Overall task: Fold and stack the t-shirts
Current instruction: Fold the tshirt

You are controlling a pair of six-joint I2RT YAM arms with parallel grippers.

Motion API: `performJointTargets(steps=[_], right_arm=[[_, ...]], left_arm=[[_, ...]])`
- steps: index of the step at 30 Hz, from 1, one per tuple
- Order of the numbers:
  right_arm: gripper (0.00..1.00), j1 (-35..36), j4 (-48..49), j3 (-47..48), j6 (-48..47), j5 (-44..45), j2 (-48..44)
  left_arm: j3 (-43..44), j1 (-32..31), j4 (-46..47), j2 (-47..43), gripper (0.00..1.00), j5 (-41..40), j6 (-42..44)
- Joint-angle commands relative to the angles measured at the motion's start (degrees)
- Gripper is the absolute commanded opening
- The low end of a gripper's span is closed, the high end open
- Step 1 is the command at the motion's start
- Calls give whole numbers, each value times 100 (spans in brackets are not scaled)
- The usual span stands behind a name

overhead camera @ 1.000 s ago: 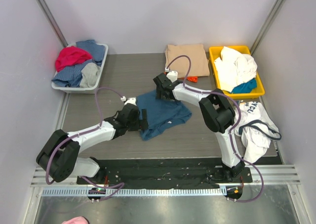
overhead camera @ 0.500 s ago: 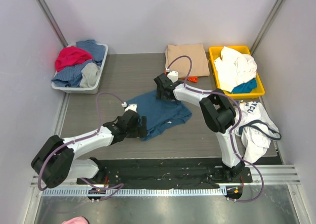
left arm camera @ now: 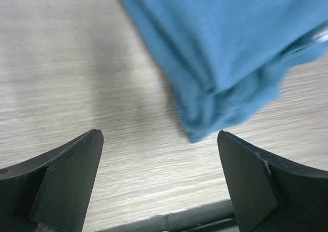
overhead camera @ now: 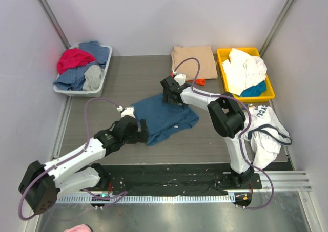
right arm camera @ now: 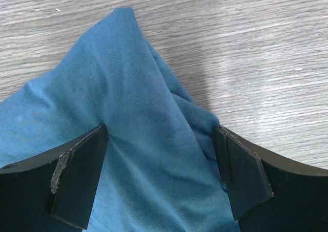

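Note:
The dark teal-blue t-shirt lies partly folded and rumpled in the middle of the table. My right gripper stands open at its far corner, and the blue cloth fills the gap between the fingers without being pinched. My left gripper is open and holds nothing. It sits just off the shirt's near-left edge, whose thick folded corner lies ahead of the jaws over bare table. A folded tan-beige t-shirt rests at the back, with a bit of the orange t-shirt showing at its near edge.
A grey bin of mixed clothes stands at the back left. At the back right, a yellow tray holds white and blue garments. A white garment lies loose at the right edge. The dark base rail runs along the near edge.
My left arm has drawn back toward the near left, off the blue shirt's edge. The right arm and the shirt have stayed put.

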Motion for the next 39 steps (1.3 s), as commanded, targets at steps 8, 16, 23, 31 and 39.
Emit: performJointTargets(steps=[8,16,23,31,39], right_arm=[[91,-140,-610,-287,-115,171,-70],[91,-157,-487,-471,657,-154,-26],[91,-148,-390,-902,1764,-242,-69],[91,-17,14,-1763,2539,-102,-798],[92,-52,-258,-1500,1575,276,-2028]], left_arm=[[611,-17,337,-143,100,-618,28],[988,-25,681,755,100,-336,98],[831,-17,401,194,100,-678,213],[514,-17,338,-220,100,-775,72],[760,-17,637,297,100,-696,256]])
